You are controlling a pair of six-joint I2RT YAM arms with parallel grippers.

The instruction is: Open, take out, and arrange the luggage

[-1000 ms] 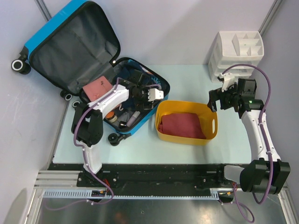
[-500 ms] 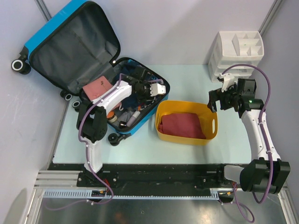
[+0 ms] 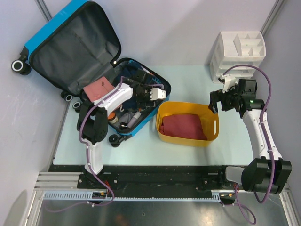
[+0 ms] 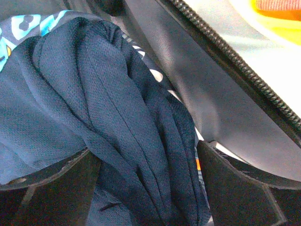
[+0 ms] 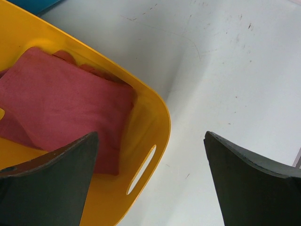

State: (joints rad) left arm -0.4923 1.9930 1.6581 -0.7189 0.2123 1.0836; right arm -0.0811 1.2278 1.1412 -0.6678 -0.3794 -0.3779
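Take-out step in hand, by the look of it. Luggage (image 3: 70, 47) open at far left of tabletop (image 3: 136, 143), lid propped back against wall, base lying flat and crowded. Left claw (image 4: 146, 148) down inside base, near the rim that faces the yellow tub (image 3: 212, 117); fingers apart, straddling a bunch of dark navy mesh fabric (image 4: 94, 94), no pinch on it yet. Next move, at a guess: close on the bunch low down, lift clear of the zipper band (image 4: 235, 61), carry toward a container. Soft cloth, so likely to trail and drag neighbours out with it. Right claw (image 3: 217, 100) above bare tabletop just beside tub's right end, fingers apart, nothing between them. Contents: tub holding one folded red cloth (image 3: 183, 126), room to spare. Luggage base holding pink pouch (image 3: 99, 88) at its left end, plus small bottles or tubes toward near rim, too small to name. White drawer organiser (image 3: 240, 52) at far right corner; top compartments show nothing inside from above.
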